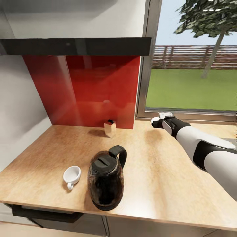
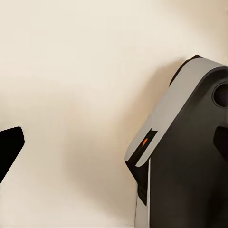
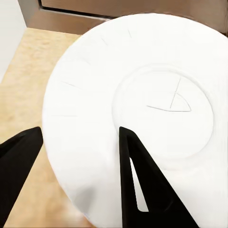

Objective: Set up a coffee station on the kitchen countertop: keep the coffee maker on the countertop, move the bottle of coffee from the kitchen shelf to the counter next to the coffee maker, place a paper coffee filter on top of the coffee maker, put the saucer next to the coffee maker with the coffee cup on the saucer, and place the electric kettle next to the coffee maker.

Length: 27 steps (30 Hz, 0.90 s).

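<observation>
So I'm parked at the long light wood-grain worktop (image 1: pixel 158 171), with the thick black wall shelf (image 1: pixel 75 46) overhead. My right arm (image 1: pixel 197 141) reaches to the back by the window. The dark tinted glass kettle with black lid and loop handle (image 1: pixel 106 179) stands near the front edge, the tiny white handled cup (image 1: pixel 71 176) just beside it. In the right wrist view the right fingers (image 3: pixel 78 156) straddle the rim of the flat round white saucer (image 3: pixel 137 114), seemingly gripping it. Left fingers: can't tell. I'd keep it level and lower gently.
</observation>
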Motion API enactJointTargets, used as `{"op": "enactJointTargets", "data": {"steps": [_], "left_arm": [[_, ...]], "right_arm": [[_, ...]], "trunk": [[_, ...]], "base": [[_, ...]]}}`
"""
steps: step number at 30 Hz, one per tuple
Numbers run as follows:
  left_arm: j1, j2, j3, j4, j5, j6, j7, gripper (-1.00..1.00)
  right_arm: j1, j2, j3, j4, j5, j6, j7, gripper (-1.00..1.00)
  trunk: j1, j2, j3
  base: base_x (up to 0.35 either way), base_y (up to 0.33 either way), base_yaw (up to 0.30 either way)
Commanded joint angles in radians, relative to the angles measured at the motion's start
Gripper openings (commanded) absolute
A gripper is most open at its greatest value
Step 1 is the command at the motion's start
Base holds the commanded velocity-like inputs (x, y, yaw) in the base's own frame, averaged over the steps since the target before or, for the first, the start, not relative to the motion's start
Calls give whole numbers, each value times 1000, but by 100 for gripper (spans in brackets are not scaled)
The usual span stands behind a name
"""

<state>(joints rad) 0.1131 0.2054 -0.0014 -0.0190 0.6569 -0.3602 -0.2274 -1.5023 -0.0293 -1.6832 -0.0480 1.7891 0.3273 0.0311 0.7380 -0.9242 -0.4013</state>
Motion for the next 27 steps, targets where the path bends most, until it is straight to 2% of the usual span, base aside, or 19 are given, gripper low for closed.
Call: {"op": "enactJointTargets", "data": {"steps": [1,3,15,27], "left_arm": [[0,0,0,-1,7,0,-6,100],[0,0,0,-1,7,0,-6,100],[0,0,-4,-1,7,9,-6,100],[0,0,-5,-1,6,9,-6,100]], "right_arm": [[-1,0,-8,-1,10,3,3,-100],[-1,0,-8,-2,10,3,3,-100],[0,-9,-8,-8,10,12,2,-100],[1,-39,-8,-9,10,19,10,-100]], "trunk": [[0,-1,-1],[0,-1,-1],[-46,83,55],[-92,167,112]], "base": [[-326,0,0],[-313,0,0],[-2,0,-98],[0,0,-118]]}}
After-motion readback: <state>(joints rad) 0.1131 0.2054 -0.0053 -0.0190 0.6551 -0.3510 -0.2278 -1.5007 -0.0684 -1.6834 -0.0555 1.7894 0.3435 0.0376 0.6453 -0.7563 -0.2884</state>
